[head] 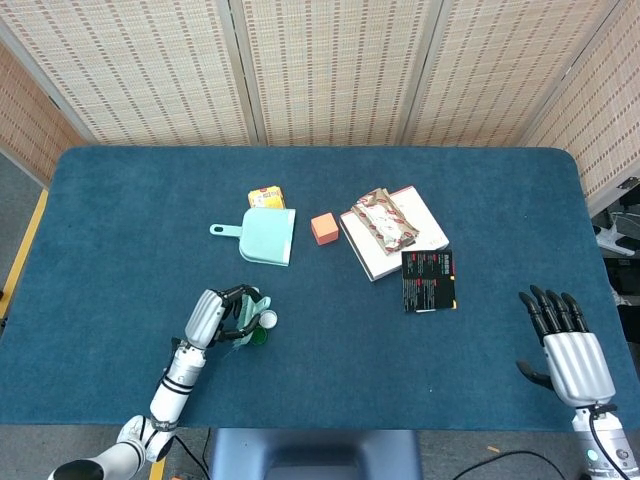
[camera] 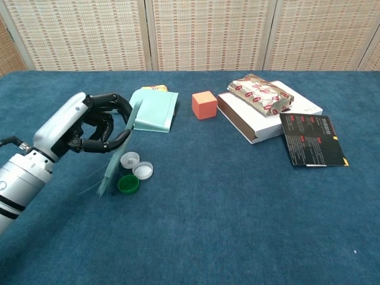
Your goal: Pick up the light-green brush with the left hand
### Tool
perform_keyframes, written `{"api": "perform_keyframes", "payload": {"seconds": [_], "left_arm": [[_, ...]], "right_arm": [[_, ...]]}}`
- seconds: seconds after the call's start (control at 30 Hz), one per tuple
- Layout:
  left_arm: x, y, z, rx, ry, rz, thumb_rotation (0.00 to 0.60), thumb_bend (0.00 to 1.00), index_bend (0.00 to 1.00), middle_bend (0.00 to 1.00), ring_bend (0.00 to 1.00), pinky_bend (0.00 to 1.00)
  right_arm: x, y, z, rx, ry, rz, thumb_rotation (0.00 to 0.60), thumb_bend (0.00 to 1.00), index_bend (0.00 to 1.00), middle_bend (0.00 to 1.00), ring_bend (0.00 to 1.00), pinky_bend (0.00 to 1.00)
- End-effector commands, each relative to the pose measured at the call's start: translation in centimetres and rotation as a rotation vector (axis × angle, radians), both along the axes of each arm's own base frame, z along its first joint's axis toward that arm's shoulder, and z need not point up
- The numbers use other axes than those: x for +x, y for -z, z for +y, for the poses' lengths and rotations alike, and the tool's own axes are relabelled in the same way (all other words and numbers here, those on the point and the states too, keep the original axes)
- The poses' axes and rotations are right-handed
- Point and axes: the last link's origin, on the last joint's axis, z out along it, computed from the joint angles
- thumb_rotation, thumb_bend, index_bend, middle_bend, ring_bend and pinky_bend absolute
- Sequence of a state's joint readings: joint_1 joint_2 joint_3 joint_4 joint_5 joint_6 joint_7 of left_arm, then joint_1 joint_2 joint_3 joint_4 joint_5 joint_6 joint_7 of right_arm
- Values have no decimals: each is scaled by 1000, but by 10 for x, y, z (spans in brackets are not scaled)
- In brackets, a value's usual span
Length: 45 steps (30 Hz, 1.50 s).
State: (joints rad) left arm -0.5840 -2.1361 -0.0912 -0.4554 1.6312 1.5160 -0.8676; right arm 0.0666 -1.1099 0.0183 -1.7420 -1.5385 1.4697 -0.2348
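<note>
My left hand (camera: 83, 126) (head: 218, 316) grips the light-green brush (camera: 118, 154), which hangs lifted above the table with its handle up and bristles down near the bottle caps. In the head view the brush (head: 252, 322) shows only as a green sliver past the fingers. My right hand (head: 563, 345) hovers over the table's front right with its fingers spread and nothing in it.
Two white caps (camera: 136, 164) and a green cap (camera: 127, 184) lie just under the brush. A light-green dustpan (camera: 155, 109), an orange cube (camera: 203, 104), a white box with a snack packet (camera: 261, 95) and a black booklet (camera: 312, 139) lie farther back and right.
</note>
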Motion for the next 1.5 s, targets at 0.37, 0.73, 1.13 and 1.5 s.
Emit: {"api": "perform_keyframes", "payload": {"seconds": [0.37, 0.73, 1.13, 1.5], "left_arm": [[56, 40, -10, -83, 132, -28, 600, 795, 724, 875, 726, 870], [103, 52, -21, -119, 240, -73, 600, 794, 724, 876, 726, 870], [14, -38, -3, 214, 223, 172, 600, 783, 724, 875, 727, 871], [-84, -61, -13, 138, -14, 763, 600, 635, 630, 795, 728, 863]], "right_arm": [[-1, -8, 3, -11, -2, -24, 600, 98, 0, 0, 0, 0], [-4, -12, 2, -8, 10, -29, 600, 99, 0, 0, 0, 0], [-2, -5, 3, 13, 4, -17, 600, 99, 0, 0, 0, 0], [4, 8, 3, 47, -18, 5, 600, 98, 0, 0, 0, 0]]}}
